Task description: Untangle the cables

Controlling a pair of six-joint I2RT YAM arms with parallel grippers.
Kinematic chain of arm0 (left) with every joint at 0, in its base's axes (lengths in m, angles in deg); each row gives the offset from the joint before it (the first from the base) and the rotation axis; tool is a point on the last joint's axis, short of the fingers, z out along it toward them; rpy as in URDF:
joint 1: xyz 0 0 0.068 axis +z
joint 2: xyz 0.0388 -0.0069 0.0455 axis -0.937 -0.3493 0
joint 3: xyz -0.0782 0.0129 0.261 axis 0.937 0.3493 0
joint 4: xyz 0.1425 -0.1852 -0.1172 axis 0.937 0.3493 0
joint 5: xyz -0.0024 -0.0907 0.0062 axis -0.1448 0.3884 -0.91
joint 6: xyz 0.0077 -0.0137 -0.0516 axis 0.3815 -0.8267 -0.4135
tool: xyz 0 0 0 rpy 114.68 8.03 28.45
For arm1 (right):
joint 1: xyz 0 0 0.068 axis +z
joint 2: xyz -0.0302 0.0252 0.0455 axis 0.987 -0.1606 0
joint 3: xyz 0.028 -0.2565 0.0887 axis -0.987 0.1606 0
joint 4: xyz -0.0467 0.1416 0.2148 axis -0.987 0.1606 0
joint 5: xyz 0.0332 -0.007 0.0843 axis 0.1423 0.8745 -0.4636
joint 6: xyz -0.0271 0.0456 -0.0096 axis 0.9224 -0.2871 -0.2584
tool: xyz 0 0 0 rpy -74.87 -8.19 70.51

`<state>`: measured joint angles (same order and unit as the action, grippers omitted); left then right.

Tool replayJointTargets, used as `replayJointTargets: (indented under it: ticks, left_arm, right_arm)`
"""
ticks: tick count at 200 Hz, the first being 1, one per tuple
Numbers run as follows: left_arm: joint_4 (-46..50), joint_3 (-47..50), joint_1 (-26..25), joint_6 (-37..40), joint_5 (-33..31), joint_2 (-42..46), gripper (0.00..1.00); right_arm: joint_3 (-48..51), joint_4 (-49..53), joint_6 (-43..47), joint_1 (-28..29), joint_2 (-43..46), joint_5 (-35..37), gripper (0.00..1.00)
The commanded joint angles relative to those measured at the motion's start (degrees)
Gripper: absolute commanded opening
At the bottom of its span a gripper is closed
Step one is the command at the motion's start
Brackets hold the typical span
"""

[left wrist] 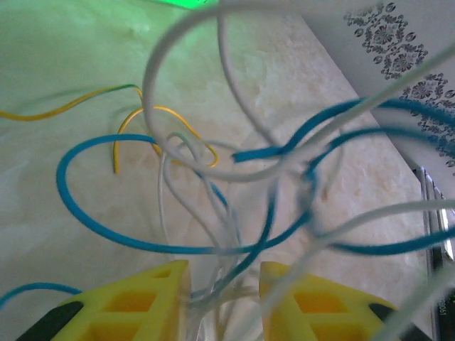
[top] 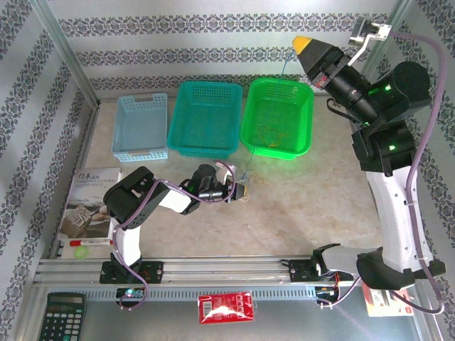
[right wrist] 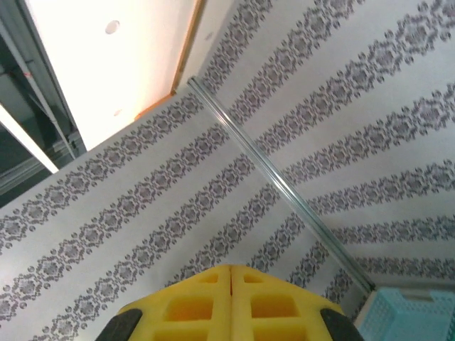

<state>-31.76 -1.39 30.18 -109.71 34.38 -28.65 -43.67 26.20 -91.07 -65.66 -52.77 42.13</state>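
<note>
My left fingers (left wrist: 178,288) are low over the desk (left wrist: 64,249) and part open around the cables (left wrist: 259,152) where white and blue strands bunch together. Blue, yellow and white loops spread out before them. My right fingers (right wrist: 231,291) are pressed together, raised high, facing the wallpapered wall (right wrist: 320,106).

I read cables (left wrist: 178,249) as three colours: blue, yellow-orange, white. Left gripper (left wrist: 224,277) yellow, black further back; right gripper (right wrist: 231,278) same yellow, black at corners. Small basket (top: 141,126) pale blue, middle basket (top: 205,117) teal, right basket (top: 277,116) bright green. Table (top: 313,199) beige, marbled. Walls (right wrist: 320,106) white with grey floral stripes. Arm cords (top: 424,149) purple. Packet (top: 225,307) red. Calculator (top: 62,317) black.
</note>
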Motion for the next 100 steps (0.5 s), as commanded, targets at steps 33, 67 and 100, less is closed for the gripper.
replayJointTargets:
  ticks: [33, 67, 100]
  left_arm:
    - [-4.08, 1.03, -0.62, -1.14, 0.82, -1.73, 0.31]
    - [-4.30, 1.16, -0.61, -1.23, 1.13, -2.21, 0.30]
    - [-5.20, 1.38, -0.61, -1.73, 1.20, -2.79, 0.27]
  right_arm:
    - [-2.84, -4.08, -1.67, -0.68, -1.60, -0.46, 0.00]
    - [-3.30, -5.23, -2.35, -1.48, -1.56, -0.75, 0.00]
    - [-13.26, -3.33, -3.22, -3.86, -5.82, -2.16, 0.00]
